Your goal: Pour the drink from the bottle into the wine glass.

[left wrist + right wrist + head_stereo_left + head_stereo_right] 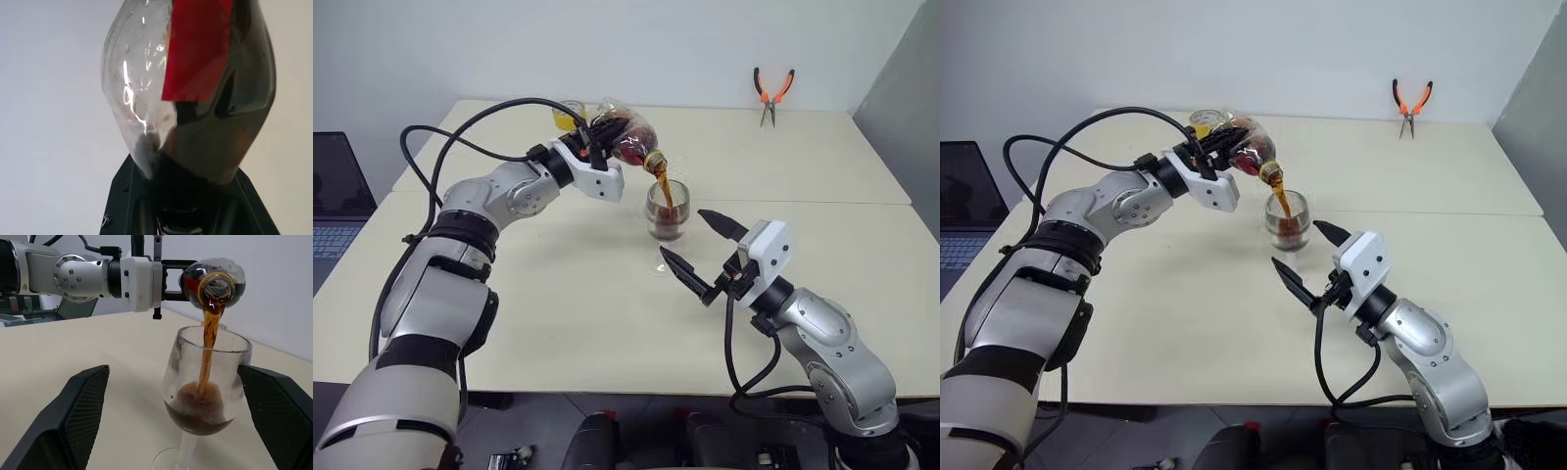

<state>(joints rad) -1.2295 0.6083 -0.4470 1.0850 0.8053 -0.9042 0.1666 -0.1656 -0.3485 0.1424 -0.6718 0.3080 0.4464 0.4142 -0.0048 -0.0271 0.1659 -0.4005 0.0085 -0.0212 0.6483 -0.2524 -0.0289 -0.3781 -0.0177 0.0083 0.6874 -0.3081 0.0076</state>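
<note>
My left gripper (600, 135) is shut on the clear bottle (628, 137), which lies tipped with its open mouth down over the wine glass (667, 211). Dark brown drink (208, 342) runs in a stream from the mouth into the bowl and pools foamy at the bottom. The glass stands upright on the cream table (558, 294). Around the bowl, my right gripper (683, 233) stays open, one black finger on each side. The left finger is well clear of the glass; the right finger (274, 406) sits close by its rim. In the left wrist view the bottle (195, 98) shows its red label.
Orange-handled pliers (771, 93) lie at the table's far edge on the right. A clear cup of yellow juice sits behind the bottle. A laptop (333, 196) stands off the table's left side. A seam crosses the tabletop behind the glass.
</note>
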